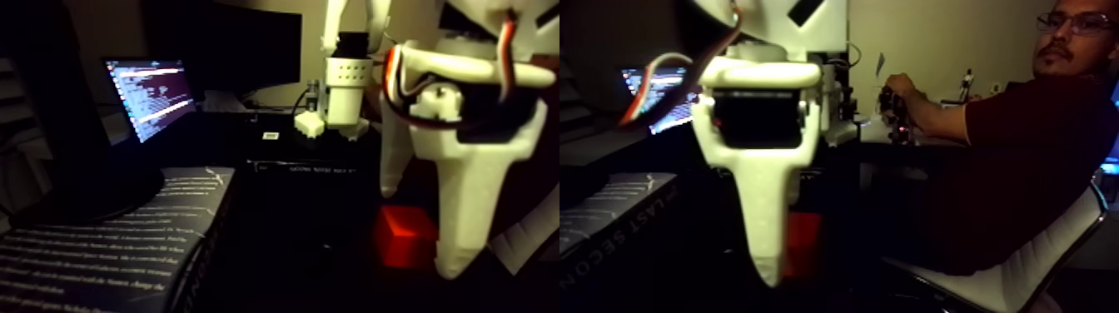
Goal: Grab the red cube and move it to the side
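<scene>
This wide fixed view holds two near-equal halves side by side. My white gripper (420,231) hangs large and close in both halves, pointing down. Its broad finger (454,216) reaches low, and a thinner finger (390,175) ends higher on its left in the left half, with a dark gap between them. The gripper looks open with nothing held. The red cube (401,237) rests on the dark table behind the fingertips. It shows left of the broad finger in the left half and right of it in the right half, partly hidden by that finger.
A book with white print (108,250) lies front left, and a lit laptop screen (150,96) stands behind it. Another white arm (343,91) stands at the back. A person (1016,141) sits on a chair (1032,266) at the right, hand on a device (897,104).
</scene>
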Robot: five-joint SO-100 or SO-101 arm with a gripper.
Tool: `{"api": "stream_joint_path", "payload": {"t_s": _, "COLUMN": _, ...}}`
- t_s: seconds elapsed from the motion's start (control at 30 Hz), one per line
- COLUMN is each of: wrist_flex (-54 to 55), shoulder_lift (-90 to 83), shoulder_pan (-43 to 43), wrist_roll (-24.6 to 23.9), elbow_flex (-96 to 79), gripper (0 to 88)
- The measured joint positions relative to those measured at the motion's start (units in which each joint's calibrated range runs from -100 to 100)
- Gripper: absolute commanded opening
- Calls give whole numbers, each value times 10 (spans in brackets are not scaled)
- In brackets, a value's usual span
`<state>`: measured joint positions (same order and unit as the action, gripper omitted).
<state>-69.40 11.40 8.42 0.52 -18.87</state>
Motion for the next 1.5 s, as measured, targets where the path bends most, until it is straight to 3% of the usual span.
{"api": "stream_joint_path", "payload": {"t_s": 1.5, "wrist_flex": 22, "shoulder_lift": 80, "shoulder_pan": 6, "wrist_roll": 14, "elbow_flex": 24, "gripper": 329}}
